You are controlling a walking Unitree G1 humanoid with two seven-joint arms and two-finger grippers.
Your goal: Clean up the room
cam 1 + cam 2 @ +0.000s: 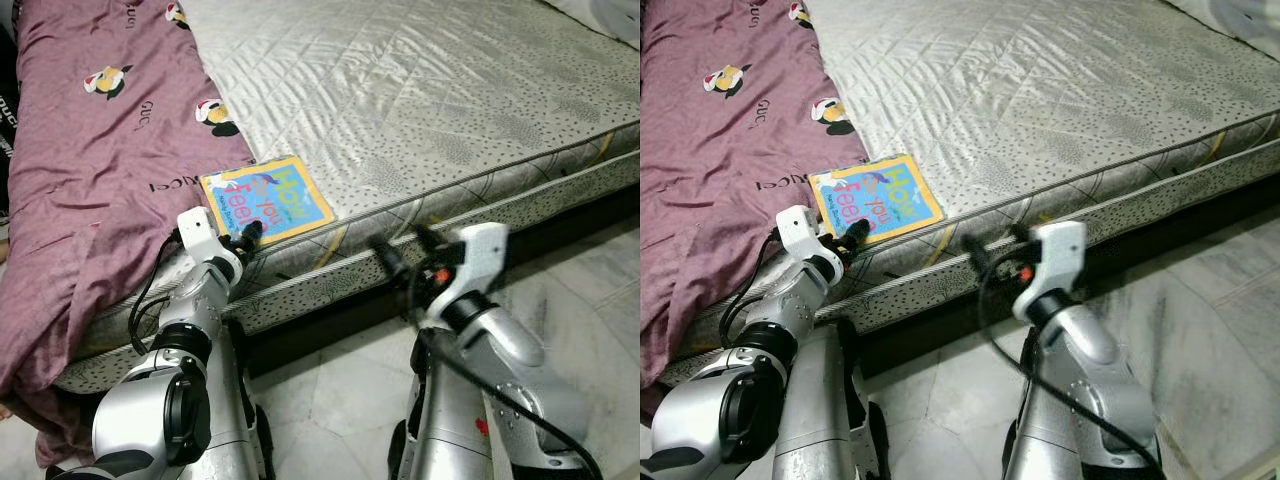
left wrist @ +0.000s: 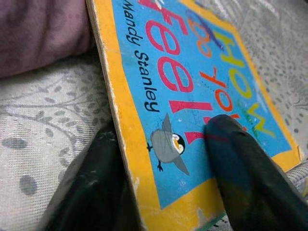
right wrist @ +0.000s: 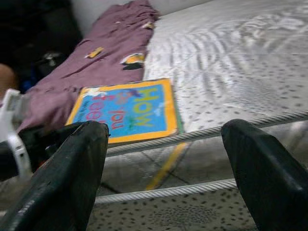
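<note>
A children's book with a blue cover and yellow border lies flat at the near edge of a grey quilted mattress. My left gripper is open at the book's near corner; in the left wrist view one black finger presses on the cover and the other lies under the edge. My right gripper hangs open in front of the mattress side, to the right of the book, holding nothing. The right wrist view looks between its spread fingers at the book.
A mauve printed blanket covers the left part of the bed and hangs over its edge, just left of the book. Pale marble floor lies below the mattress, under my arms.
</note>
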